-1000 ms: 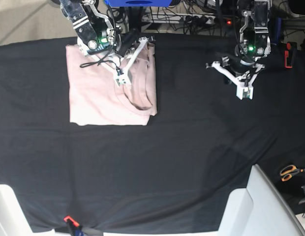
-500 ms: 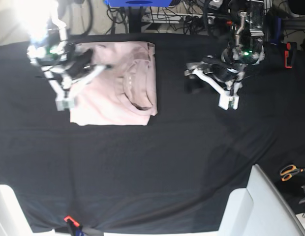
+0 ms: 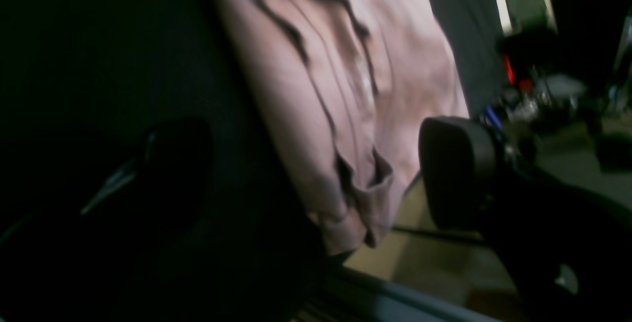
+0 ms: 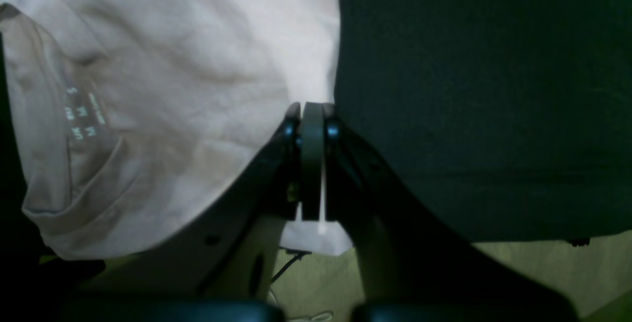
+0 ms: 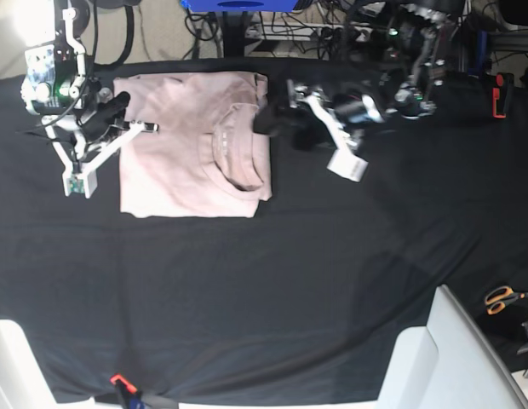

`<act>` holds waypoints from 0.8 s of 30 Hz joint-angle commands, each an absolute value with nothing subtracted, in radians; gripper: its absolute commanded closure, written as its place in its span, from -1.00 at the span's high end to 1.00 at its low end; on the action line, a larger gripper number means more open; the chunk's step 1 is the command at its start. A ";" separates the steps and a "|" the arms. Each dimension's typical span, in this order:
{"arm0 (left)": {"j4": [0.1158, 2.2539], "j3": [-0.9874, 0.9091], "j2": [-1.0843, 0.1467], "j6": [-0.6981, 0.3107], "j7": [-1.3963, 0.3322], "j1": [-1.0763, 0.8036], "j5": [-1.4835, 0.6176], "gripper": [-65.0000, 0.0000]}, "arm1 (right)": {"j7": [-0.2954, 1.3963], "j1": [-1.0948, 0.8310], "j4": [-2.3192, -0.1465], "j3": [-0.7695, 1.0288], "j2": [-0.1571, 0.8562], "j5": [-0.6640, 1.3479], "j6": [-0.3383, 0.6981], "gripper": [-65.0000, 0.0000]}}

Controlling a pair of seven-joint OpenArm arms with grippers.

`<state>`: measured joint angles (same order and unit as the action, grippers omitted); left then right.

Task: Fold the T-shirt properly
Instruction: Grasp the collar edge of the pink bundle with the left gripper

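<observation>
Near the worktop's far left corner, the T-shirt lies folded between the left pincer, jaws apart, and the right pincer, jaws together, empty

Black cloth (cables behind)

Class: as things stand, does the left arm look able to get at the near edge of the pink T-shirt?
Probably yes. The left gripper stands open just beside the T-shirt, and only bare black cloth lies between them.
</observation>
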<state>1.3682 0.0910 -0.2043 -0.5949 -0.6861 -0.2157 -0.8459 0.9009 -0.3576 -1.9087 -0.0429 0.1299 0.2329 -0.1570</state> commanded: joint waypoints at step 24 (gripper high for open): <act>1.056 0.119 -0.025 -0.604 -0.667 -0.070 -0.665 0.31 | 0.883 -0.354 -1.922 -0.035 0.137 0.232 -0.154 -0.98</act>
<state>1.0546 0.1192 -0.0189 -0.6258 -0.6209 -0.0647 -0.6979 0.9009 -0.3584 -1.9079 -0.0391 0.1322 0.2325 -0.1570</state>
